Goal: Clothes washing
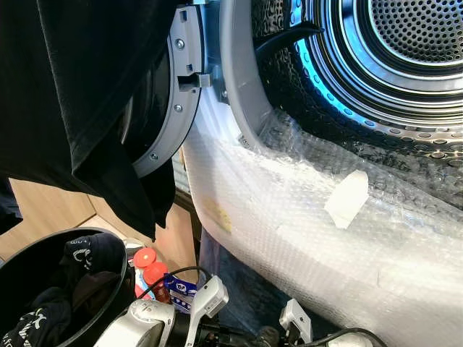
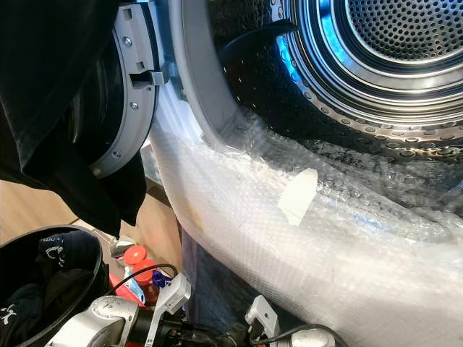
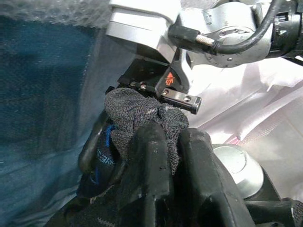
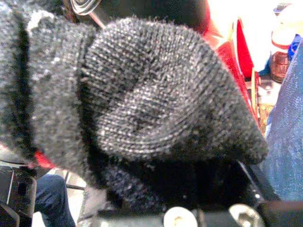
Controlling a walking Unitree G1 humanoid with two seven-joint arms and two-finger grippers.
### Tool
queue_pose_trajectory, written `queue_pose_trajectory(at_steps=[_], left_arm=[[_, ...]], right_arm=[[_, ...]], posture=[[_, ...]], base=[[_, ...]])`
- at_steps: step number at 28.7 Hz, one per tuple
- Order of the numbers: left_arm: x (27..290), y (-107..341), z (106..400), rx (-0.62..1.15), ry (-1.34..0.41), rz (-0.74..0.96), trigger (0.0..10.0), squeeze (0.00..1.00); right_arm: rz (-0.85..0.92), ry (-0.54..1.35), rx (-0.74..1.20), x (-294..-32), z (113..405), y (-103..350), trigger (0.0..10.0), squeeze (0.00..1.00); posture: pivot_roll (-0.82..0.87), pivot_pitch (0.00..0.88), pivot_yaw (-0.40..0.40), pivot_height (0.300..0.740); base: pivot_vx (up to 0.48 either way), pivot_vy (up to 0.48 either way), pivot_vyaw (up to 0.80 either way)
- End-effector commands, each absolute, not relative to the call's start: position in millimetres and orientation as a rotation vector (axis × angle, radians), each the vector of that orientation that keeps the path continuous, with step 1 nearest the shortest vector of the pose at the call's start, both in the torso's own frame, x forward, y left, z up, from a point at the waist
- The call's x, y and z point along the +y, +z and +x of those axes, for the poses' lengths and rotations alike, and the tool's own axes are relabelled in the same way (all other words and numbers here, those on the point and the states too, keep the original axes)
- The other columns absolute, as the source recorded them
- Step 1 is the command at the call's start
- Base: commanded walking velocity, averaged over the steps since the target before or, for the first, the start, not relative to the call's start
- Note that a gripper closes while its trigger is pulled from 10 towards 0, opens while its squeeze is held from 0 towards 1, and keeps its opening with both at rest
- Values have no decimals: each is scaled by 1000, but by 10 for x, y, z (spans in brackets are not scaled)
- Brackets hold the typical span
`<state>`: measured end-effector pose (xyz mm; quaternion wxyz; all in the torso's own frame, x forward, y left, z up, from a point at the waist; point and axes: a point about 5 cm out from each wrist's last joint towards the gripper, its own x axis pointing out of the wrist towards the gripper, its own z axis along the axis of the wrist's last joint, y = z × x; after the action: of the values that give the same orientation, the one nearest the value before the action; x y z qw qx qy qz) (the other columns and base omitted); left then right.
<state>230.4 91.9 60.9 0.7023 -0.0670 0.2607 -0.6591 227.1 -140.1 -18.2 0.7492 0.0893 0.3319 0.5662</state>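
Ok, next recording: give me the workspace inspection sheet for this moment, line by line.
Surface: washer front wrapped in bubble wrap, with a white paper tag.
Job's things: drum open and lit; door swung open; black garment hanging before it; dark clothes in black basket.
Clutter: red-capped bottles on the floor.
Grippers: left claw shut on grey sock; right claw hidden behind knit fabric.
Cables: black cable by the bottles.
Surroundings: wooden floor.

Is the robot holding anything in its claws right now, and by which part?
The left claw pinches a dark grey knitted sock by a bunched fold. Whether the right claw grips it cannot be told.
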Motion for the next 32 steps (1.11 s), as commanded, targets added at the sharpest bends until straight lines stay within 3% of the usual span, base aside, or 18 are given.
queue_pose_trajectory(at_steps=[1,18,19,20,21,22,23,24,32], left_arm=[[959,597,2323,578,-1441,-140,0,0],[921,594,2324,535,-1392,-149,0,0],[922,591,2337,531,-1374,-141,4235,0],[922,588,2346,529,-1362,-136,4235,0],[915,591,2349,525,-1357,-135,10000,0],[909,597,2341,524,-1365,-142,10000,0],[901,610,2314,523,-1384,-149,10000,86],[907,614,2293,529,-1386,-149,10000,1000],[1129,708,2135,549,-1317,-102,10000,1000]], right_arm=[[188,1238,700,-1385,2307,-150,0,0],[216,1250,687,-1358,2294,-144,0,0],[216,1250,687,-1358,2294,-144,0,0],[216,1250,686,-1358,2293,-144,0,0],[216,1249,686,-1357,2293,-145,0,0],[217,1249,686,-1357,2293,-146,0,0],[216,1249,686,-1357,2292,-146,0,0],[216,1250,685,-1356,2292,-146,0,0],[214,1247,699,-1360,2251,-179,0,0]], posture=[[104,0,-25,740],[113,0,-24,740],[113,0,-24,740],[114,0,-25,740],[114,0,-25,740],[114,0,-25,740],[116,0,-24,740],[115,0,-21,740],[129,0,-17,740]], base=[[0,0,0],[0,0,0],[0,0,0],[0,0,0],[0,0,0],[0,0,0],[0,0,0],[0,0,0],[0,0,0]])
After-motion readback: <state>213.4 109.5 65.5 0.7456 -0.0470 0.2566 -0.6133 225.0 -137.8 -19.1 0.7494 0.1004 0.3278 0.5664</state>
